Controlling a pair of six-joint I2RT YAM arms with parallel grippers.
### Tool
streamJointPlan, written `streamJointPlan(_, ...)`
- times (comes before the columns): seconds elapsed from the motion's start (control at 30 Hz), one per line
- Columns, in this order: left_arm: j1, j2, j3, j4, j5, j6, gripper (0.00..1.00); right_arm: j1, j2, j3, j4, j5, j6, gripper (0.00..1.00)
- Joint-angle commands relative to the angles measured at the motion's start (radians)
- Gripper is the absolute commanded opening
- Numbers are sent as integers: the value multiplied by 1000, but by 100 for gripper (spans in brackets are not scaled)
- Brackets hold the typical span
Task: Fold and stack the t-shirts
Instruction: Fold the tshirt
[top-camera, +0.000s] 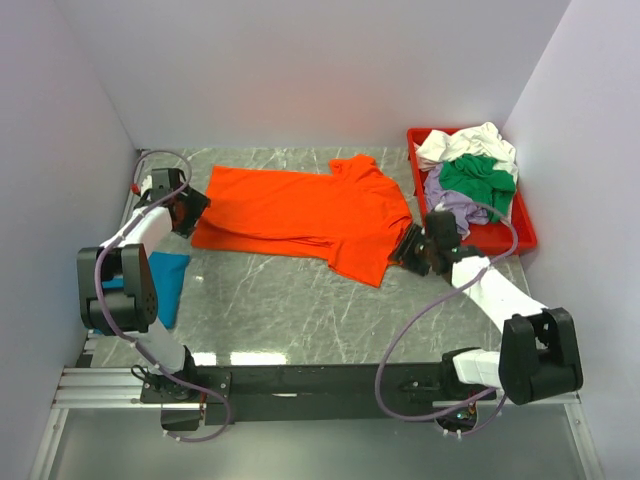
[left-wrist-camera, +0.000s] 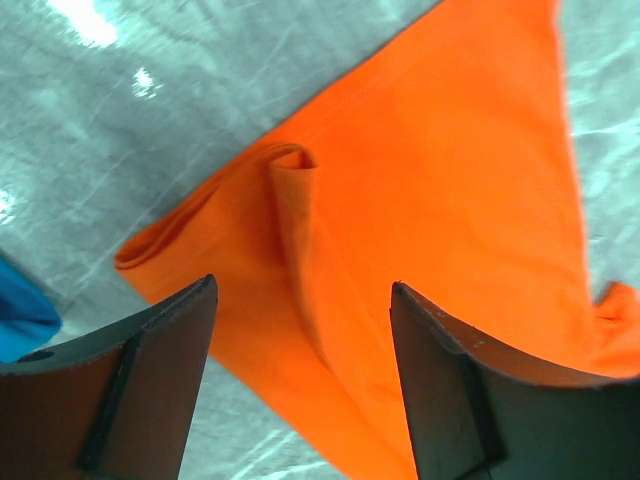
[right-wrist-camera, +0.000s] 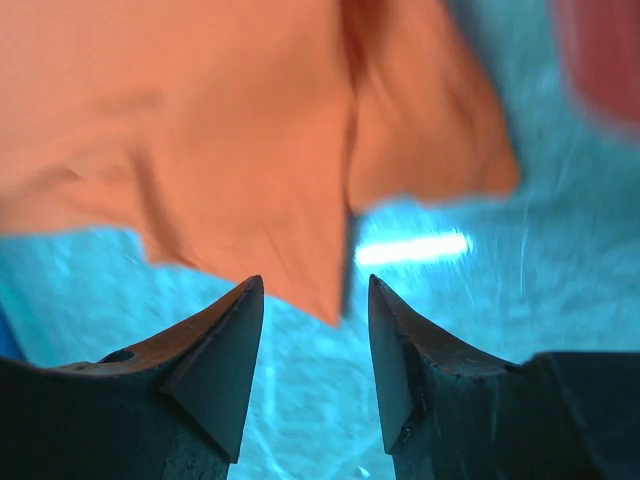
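A bright orange t-shirt (top-camera: 300, 212) lies spread on the marble table, partly folded lengthways. My left gripper (top-camera: 192, 212) is open at its left end; in the left wrist view the fingers (left-wrist-camera: 150, 380) straddle the orange cloth (left-wrist-camera: 420, 180) near its corner. My right gripper (top-camera: 412, 248) is open at the shirt's right edge; in the right wrist view a pointed orange corner (right-wrist-camera: 320, 290) hangs just ahead of the fingertips (right-wrist-camera: 240, 320). A teal-blue t-shirt (top-camera: 170, 285) lies folded at the left, half hidden by my left arm. White (top-camera: 465, 143), green (top-camera: 480, 180) and lavender (top-camera: 455, 208) shirts are piled in the tray.
A red plastic tray (top-camera: 520, 235) stands at the back right corner. White walls close in the table on left, back and right. The arm bases and a metal rail (top-camera: 300, 385) run along the near edge.
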Motion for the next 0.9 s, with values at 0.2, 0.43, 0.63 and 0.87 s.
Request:
streamJointPlan(0.2,3,-61,-31,86,33,-23,75,177,-27,-160,109,109,99,52)
streamJointPlan(0.43,3,-51,-19,83,40,-20,75,211,62,-142,153,120,125,51)
streamJointPlan(0.63,3,-16,12,69,37,-22,75,211,148,-108,190,100,134,45)
streamJointPlan(0.87,3,40,54,55,21,-20,73,212,149,-31,161,73,137,0)
